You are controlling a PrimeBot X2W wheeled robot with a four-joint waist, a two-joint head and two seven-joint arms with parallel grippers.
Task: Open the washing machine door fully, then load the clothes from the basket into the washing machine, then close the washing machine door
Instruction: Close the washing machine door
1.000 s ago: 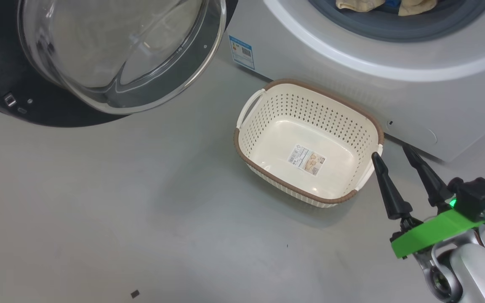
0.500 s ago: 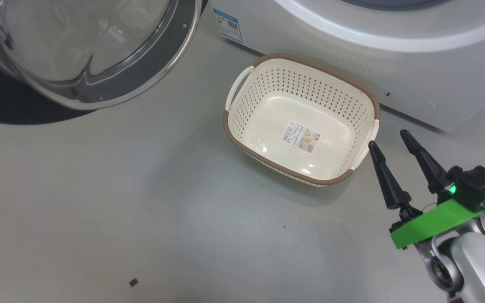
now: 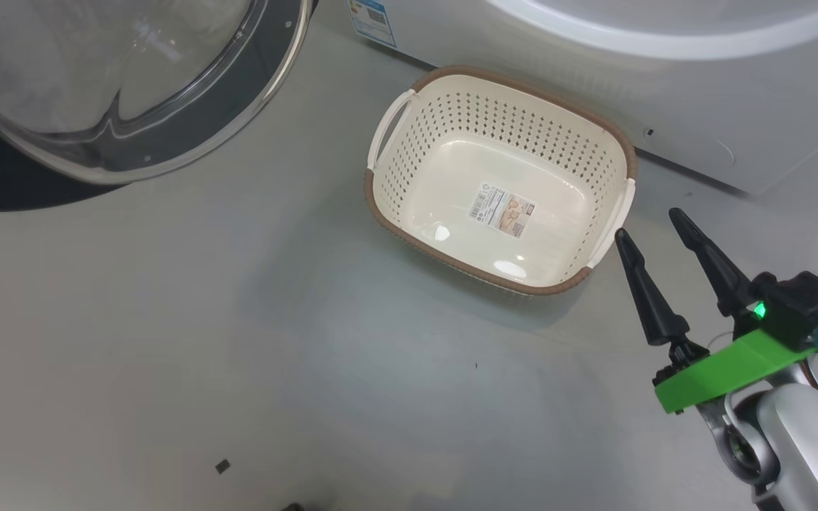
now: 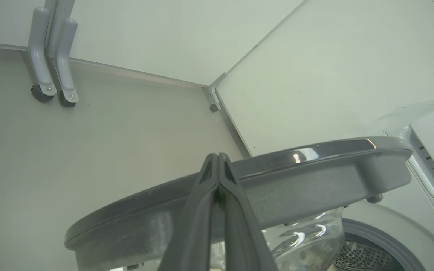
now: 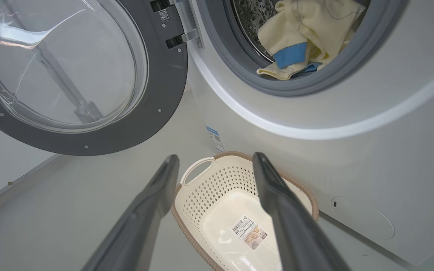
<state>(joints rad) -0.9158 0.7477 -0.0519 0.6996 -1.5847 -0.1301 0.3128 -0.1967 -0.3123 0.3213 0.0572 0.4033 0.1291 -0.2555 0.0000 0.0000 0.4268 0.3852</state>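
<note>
The cream basket [image 3: 451, 128] [image 5: 209, 188] stands on the floor before the white washing machine [image 3: 593, 78] [image 5: 352, 150], with just a label sticker inside. Pale yellow clothes [image 5: 307, 34] with blue trim lie in the drum. The washing machine door [image 3: 267, 92] [image 5: 160, 109] [image 4: 277, 180] hangs open at the left. My right gripper [image 3: 647, 226] [image 5: 213, 162] hovers open just right of the basket, nothing between its fingers. In the left wrist view my left gripper [image 4: 217, 160] is shut on nothing, its tips close against the door's dark rim.
Grey floor spreads around the basket. In the left wrist view, pale wall panels meet at a corner, and two grey caster legs [image 4: 51, 75] stand at the upper left. A small dark speck [image 3: 222, 466] lies on the floor.
The head camera has tilted down, so door, basket and machine sit higher in the picture. My right gripper stays open beside the basket.
</note>
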